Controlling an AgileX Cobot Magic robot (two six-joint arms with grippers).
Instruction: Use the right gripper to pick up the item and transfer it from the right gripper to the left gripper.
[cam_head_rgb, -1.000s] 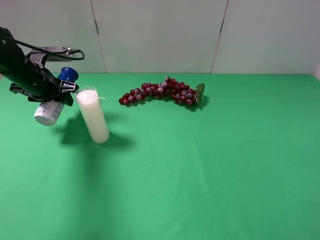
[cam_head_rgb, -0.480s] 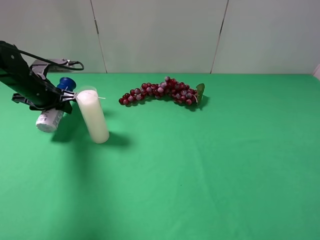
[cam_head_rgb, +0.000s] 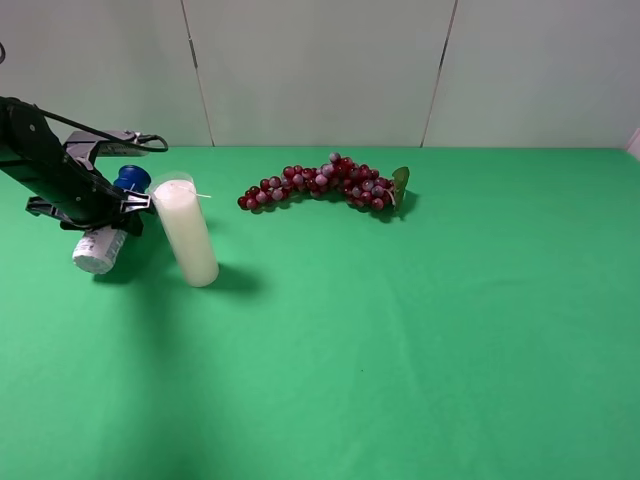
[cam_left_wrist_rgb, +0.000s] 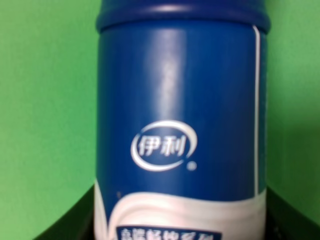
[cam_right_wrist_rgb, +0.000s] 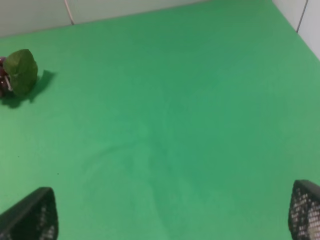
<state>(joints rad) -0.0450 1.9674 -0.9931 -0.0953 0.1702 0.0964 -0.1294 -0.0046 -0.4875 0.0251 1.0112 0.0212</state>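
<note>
Green table (cam_head_rgb: 420, 340) fills the shot, wall panels behind. L arm (cam_head_rgb: 40, 165) reaches in over the far-left edge, black w/ cable trailing. L gripper (cam_head_rgb: 108, 208) clamped tight round the can (cam_head_rgb: 108, 222): blue cap (cam_head_rgb: 131, 179) points toward the far edge, white base tilts down toward the near-left, low over the cloth; whether the base touches, can't tell. L wrist cam is all can: blue body w/ white oval logo (cam_left_wrist_rgb: 164, 145), white band below, dark jaw edges at both sides. Candle (cam_head_rgb: 186, 232) in clear glass stands just beside the gripper, toward centre. Red grape bunch (cam_head_rgb: 320, 183) lies near the far edge, mid-table, green leaf (cam_head_rgb: 400, 185) at its R end. R gripper (cam_right_wrist_rgb: 172, 212) spread wide, nothing between the fingers, over bare cloth, out of the head cam's view; leaf in its view too.
</note>
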